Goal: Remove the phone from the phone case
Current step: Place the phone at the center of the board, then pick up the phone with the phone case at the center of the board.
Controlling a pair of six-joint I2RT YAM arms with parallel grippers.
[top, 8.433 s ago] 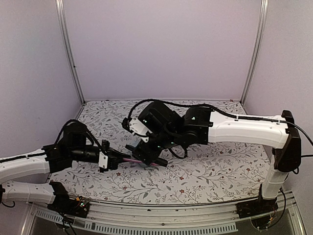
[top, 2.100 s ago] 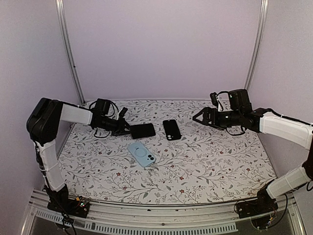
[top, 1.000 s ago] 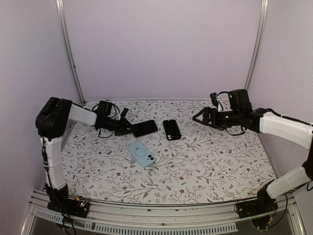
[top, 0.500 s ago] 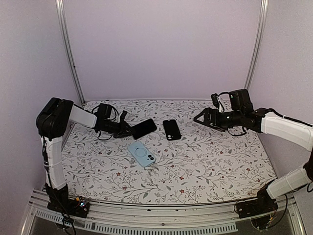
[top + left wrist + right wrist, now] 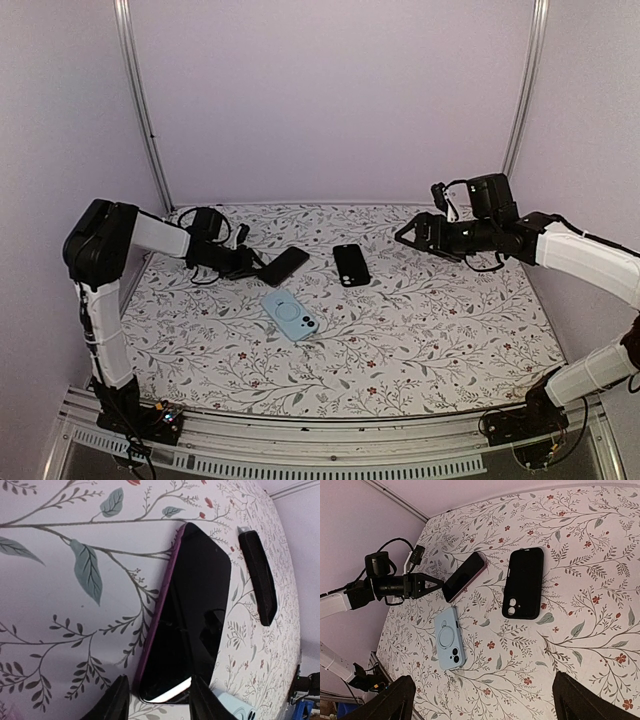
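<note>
The phone (image 5: 283,266), black-screened with a purple edge, lies bare on the flowered table (image 5: 420,330), left of centre. It also shows in the left wrist view (image 5: 200,595) and the right wrist view (image 5: 465,576). The empty black phone case (image 5: 350,264) lies flat just to its right, camera holes toward me (image 5: 522,582). My left gripper (image 5: 252,266) sits low at the phone's near-left end, jaws parted, one finger either side of that end (image 5: 160,702) and not pinching it. My right gripper (image 5: 410,235) hovers open at the right, well apart from both (image 5: 485,700).
A light blue phone case (image 5: 291,314) with a ring on its back lies face down in front of the phone, also seen from the right wrist (image 5: 449,639). Lilac walls with metal corner posts (image 5: 140,110) enclose the table.
My left jaws have parted off the phone's end, and the phone has settled slightly leftward on the table. The right arm has lifted a little.
</note>
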